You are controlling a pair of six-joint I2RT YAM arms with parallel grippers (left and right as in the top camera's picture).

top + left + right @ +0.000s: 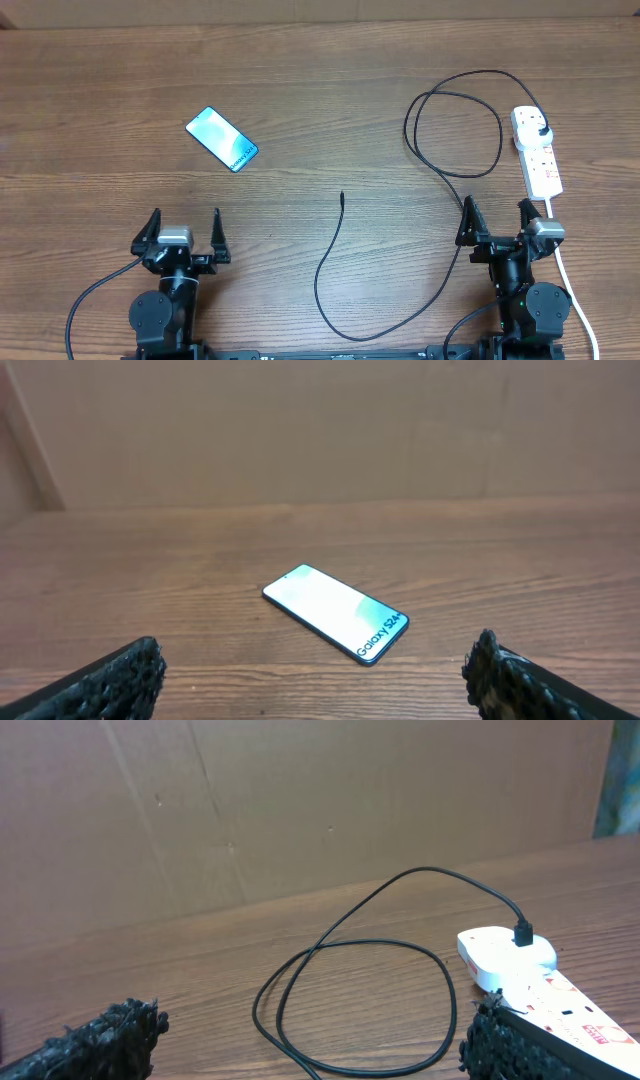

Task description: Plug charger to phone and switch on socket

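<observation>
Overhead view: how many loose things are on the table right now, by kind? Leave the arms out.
phone: 1
charger: 1
socket: 1
Total: 3

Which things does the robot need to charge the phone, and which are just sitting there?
Needed for the job:
- the phone
- the black charger cable
- the white power strip
- the left gripper and the right gripper, both open

Just there:
- the wooden table
- the brown wall behind it
</observation>
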